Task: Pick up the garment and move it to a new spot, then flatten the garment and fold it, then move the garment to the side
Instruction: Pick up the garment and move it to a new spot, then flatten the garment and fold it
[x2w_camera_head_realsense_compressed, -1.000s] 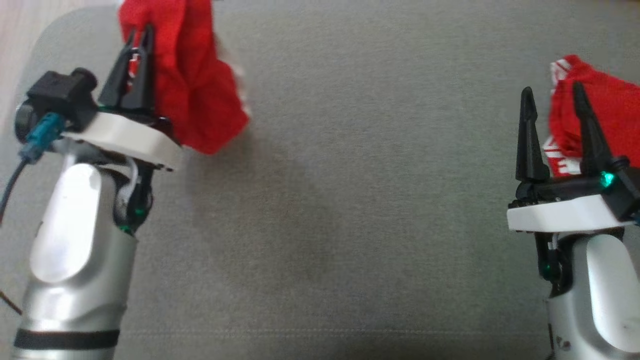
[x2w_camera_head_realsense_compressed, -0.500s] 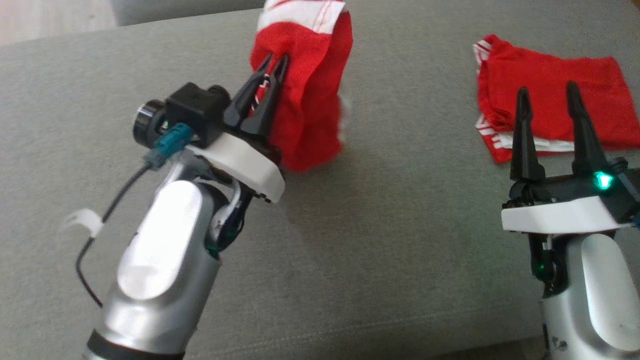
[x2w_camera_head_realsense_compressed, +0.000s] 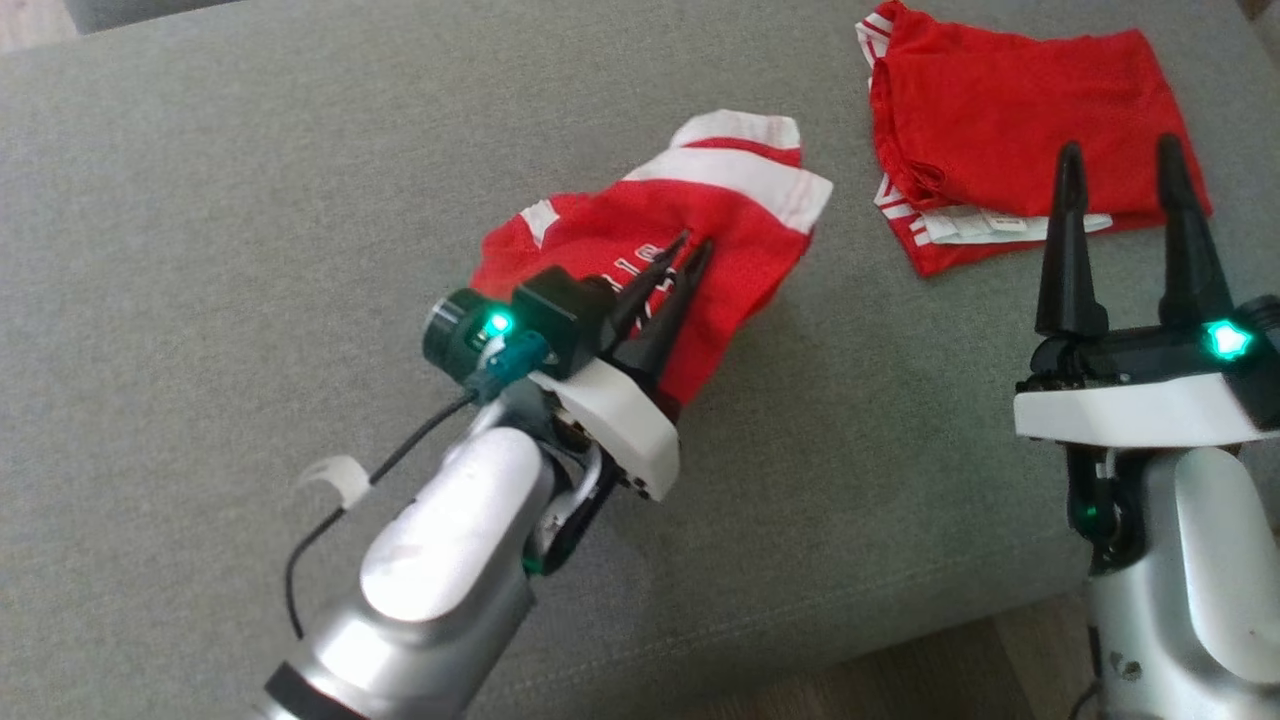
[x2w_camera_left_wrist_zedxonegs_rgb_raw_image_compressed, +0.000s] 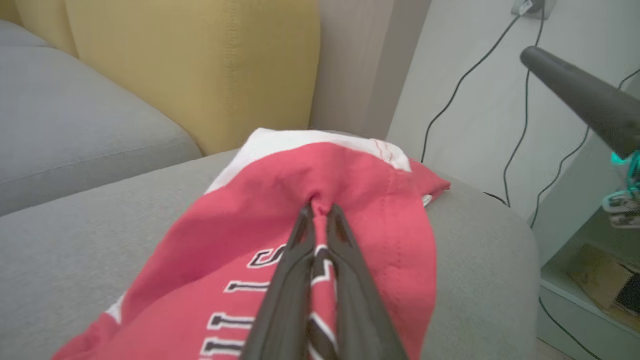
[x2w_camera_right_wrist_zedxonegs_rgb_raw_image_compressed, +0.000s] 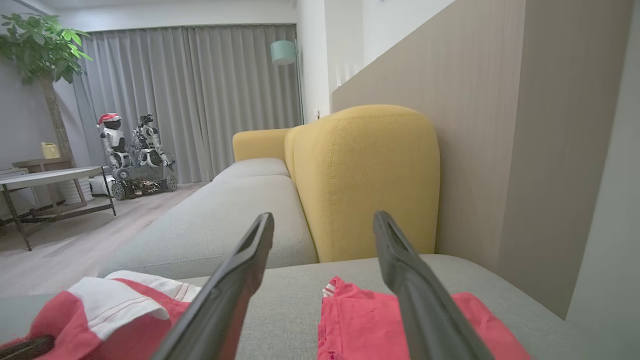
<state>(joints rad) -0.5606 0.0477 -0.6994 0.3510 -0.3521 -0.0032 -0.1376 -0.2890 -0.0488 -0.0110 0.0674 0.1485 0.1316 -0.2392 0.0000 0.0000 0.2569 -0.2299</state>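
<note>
Garment (x2w_camera_head_realsense_compressed: 745, 190) pinched in left gripper (x2w_camera_head_realsense_compressed: 695, 240), crumpled on grey cushion (x2w_camera_head_realsense_compressed: 250, 200).
Right gripper (x2w_camera_head_realsense_compressed: 1118, 146) spread wide, empty, near folded red cloth (x2w_camera_head_realsense_compressed: 1000, 120) far right.

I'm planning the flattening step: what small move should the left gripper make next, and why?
Probably open the left gripper and let go. It is shut on a pinched fold of the red-and-white garment, which already lies bunched on the grey cushion, so the placing looks done. The right gripper is open and holds nothing, free to help spread it.
</note>
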